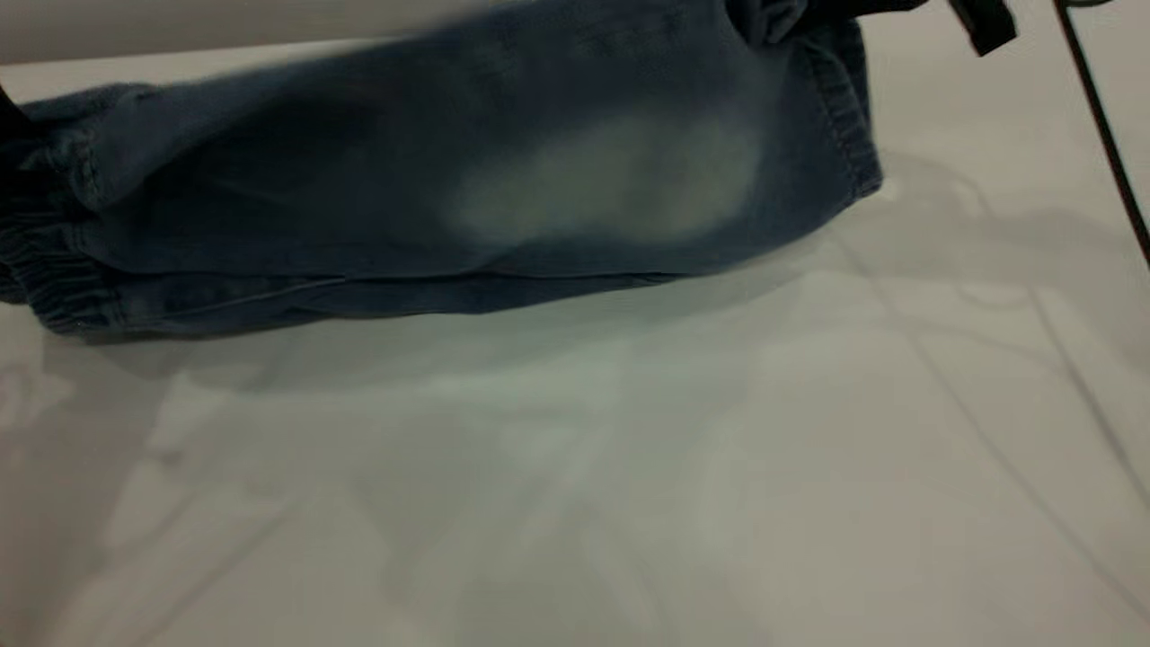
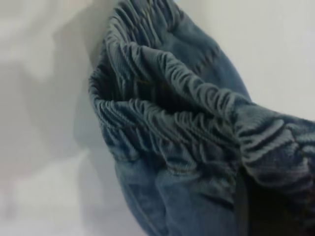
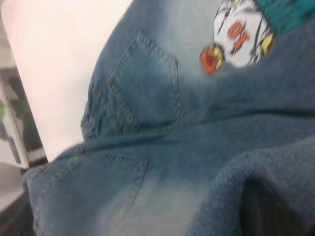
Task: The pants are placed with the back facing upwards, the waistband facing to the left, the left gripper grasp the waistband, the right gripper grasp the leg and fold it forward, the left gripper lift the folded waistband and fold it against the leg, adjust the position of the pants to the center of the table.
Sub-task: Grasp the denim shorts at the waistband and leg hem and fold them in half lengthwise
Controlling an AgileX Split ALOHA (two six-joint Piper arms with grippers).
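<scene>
Pants (image 1: 431, 189) hang folded lengthwise above the table (image 1: 629, 467), the leg (image 1: 611, 175) with its pale patch uppermost. My left pincer, at the waistband (image 2: 172, 123), and my right, at the hem end, hold them.

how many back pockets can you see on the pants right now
2, both in the right wrist view: one back pocket near the basketball print, the other back pocket across the centre seam. The exterior view shows none.

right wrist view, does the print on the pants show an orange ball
Yes, the print on the pants shows an orange-red ball beside a white jersey with red numbers.
</scene>
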